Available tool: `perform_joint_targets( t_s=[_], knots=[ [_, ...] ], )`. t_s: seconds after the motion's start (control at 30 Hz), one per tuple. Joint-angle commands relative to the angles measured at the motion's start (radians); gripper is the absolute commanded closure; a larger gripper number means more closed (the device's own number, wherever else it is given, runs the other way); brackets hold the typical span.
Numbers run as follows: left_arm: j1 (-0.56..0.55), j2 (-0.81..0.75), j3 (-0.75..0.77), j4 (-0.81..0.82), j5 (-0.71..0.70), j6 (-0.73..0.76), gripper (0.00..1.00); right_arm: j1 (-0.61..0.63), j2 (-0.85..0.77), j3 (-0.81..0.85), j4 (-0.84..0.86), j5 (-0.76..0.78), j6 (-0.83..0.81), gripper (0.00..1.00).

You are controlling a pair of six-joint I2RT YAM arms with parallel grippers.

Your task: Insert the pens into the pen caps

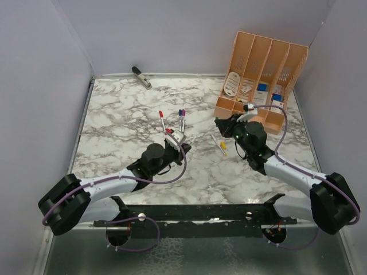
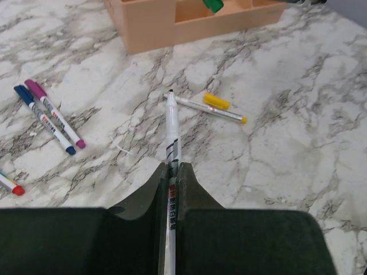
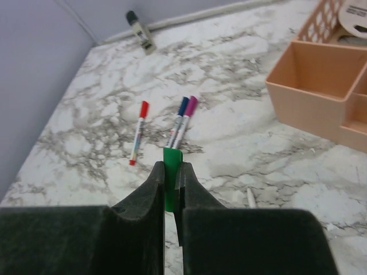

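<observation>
White barrel, pinched tight: your left gripper [image 2: 171, 167] has its jaws pressed onto a white pen [image 2: 172, 129], with only the barrel's width between them. The pen runs straight out ahead of the fingertips, its dark tip bare and foremost. That tip is held clear of the marble table [image 2: 298, 143]. Your right gripper [image 3: 170, 167] is clamped the same way on a green cap [image 3: 172, 156], which stands upright with its top edge just above the fingertips.

Just past the held pen's tip and to its right, a yellow pen [image 2: 226, 113] lies uncapped, with a yellow cap [image 2: 217, 102] touching it or just beside it. Left of the left jaws, a blue pen [image 2: 45, 120] and a purple pen [image 2: 55, 113] lie side by side, both capped. Further left, a red pen [image 2: 12, 185] is cut off by the frame edge. Far ahead stands the orange organiser [image 2: 143, 28].

From the right jaws, the blue and purple pens lie just ahead, the red pen is ahead to the left, and the organiser is ahead to the right. A thick grey marker lies far off by the wall.

From the left jaws, the green cap shows far ahead and slightly right of the pen's tip, well apart from it. The yellow pen and cap lie on the table between them.
</observation>
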Motion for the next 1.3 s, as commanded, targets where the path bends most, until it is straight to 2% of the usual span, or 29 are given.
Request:
perform_joint_targets(
  t_s=[0.0, 0.17, 0.57, 0.8, 1.13, 1.27],
  knots=[
    [-0.005, -0.071, -0.028, 0.205, 0.128, -0.009, 1.0, -0.004, -0.088, -0.115, 0.329, -0.223, 0.023, 0.99],
    [-0.006, -0.074, -0.026, 0.274, 0.187, -0.098, 1.0, -0.004, -0.119, -0.17, 0.555, -0.368, 0.027, 0.99],
    [-0.007, -0.011, -0.081, 0.548, 0.247, -0.237, 1.0, -0.004, -0.158, -0.246, 0.852, -0.404, 0.169, 0.99],
    [-0.007, 0.012, -0.059, 0.617, 0.266, -0.268, 1.0, -0.004, -0.087, -0.268, 1.046, -0.431, 0.226, 0.99],
    [-0.007, 0.073, -0.074, 0.84, 0.305, -0.339, 1.0, -0.004, 0.069, -0.252, 1.317, -0.454, 0.36, 0.99],
    [-0.007, 0.091, -0.071, 0.862, 0.313, -0.347, 1.0, -0.002, 0.078, -0.233, 1.331, -0.458, 0.378, 0.99]
  ],
)
